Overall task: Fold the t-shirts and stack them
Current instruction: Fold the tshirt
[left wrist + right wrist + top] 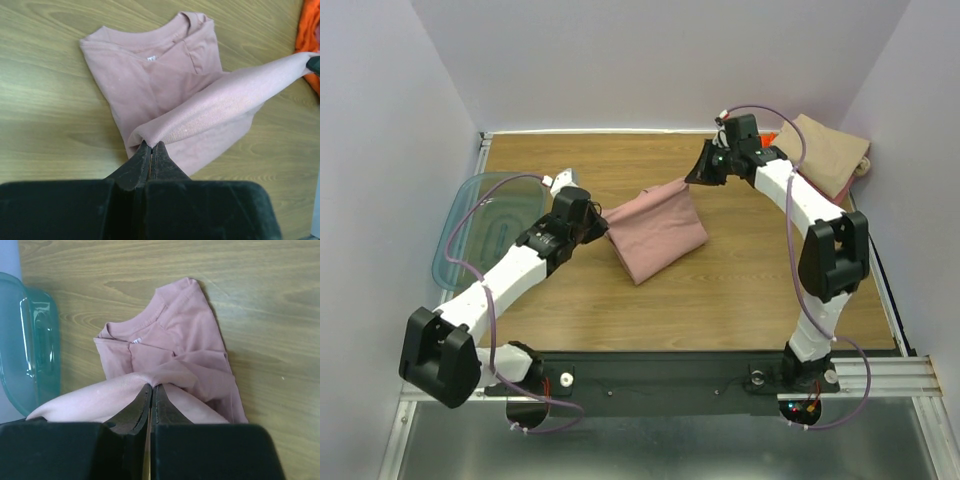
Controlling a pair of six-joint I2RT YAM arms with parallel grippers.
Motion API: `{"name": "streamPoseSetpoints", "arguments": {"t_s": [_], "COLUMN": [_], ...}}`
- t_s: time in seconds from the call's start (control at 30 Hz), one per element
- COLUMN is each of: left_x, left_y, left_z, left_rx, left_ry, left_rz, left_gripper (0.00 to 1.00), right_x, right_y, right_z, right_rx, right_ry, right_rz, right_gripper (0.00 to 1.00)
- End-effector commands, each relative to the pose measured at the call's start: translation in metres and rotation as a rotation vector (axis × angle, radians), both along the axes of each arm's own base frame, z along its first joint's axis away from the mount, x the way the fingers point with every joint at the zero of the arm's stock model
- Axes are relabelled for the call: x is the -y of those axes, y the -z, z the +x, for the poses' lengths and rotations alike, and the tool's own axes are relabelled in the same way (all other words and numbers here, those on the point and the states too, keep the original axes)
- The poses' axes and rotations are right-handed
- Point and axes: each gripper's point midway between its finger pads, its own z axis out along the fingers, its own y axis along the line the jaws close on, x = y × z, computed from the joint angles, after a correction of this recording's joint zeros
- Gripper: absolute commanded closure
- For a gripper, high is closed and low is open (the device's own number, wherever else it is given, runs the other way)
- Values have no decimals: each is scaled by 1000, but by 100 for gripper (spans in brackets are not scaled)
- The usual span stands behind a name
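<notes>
A dusty-pink t-shirt (655, 232) lies half folded on the wooden table, collar toward the far side. My left gripper (601, 226) is shut on one corner of its hem (150, 136). My right gripper (695, 178) is shut on the other corner (151, 380). The hem edge is stretched taut between them, lifted above the rest of the shirt. The collar and label show in the left wrist view (150, 56) and the right wrist view (134, 340). A folded tan t-shirt (828, 152) lies at the back right, with an orange one (307, 37) under it.
A clear teal plastic bin (478, 225) lies at the table's left edge, also in the right wrist view (27, 340). Purple walls close in the table on three sides. Bare wood (720, 300) lies in front of the shirt.
</notes>
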Motion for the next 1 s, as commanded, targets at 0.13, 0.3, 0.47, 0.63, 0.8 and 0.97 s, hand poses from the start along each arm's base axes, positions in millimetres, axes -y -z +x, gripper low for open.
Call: {"name": "streamPoseSetpoints", "arguments": {"t_s": [0.13, 0.3, 0.47, 0.63, 0.8, 0.97], "left_x": [-29, -37, -28, -29, -25, -17], "left_y": [17, 39, 53, 51, 56, 64], "left_z": [51, 85, 100, 90, 50, 1], "left_rx": [-17, -57, -101, -113, -116, -124], "left_ry": [-68, -102, -63, -67, -21, 44], "left_rz": [80, 115, 117, 102, 24, -44], "left_gripper": [100, 100, 2, 2, 2, 2], "right_x": [-16, -22, -30, -26, -5, 6], "right_y": [9, 37, 36, 15, 26, 58], "right_z": [60, 83, 96, 80, 35, 12], "right_rx": [70, 52, 74, 107, 117, 141], "right_ry": [-20, -20, -46, -76, -161, -282], "right_rz": [14, 5, 16, 9, -101, -199], "right_gripper": [100, 100, 60, 0, 0, 0]}}
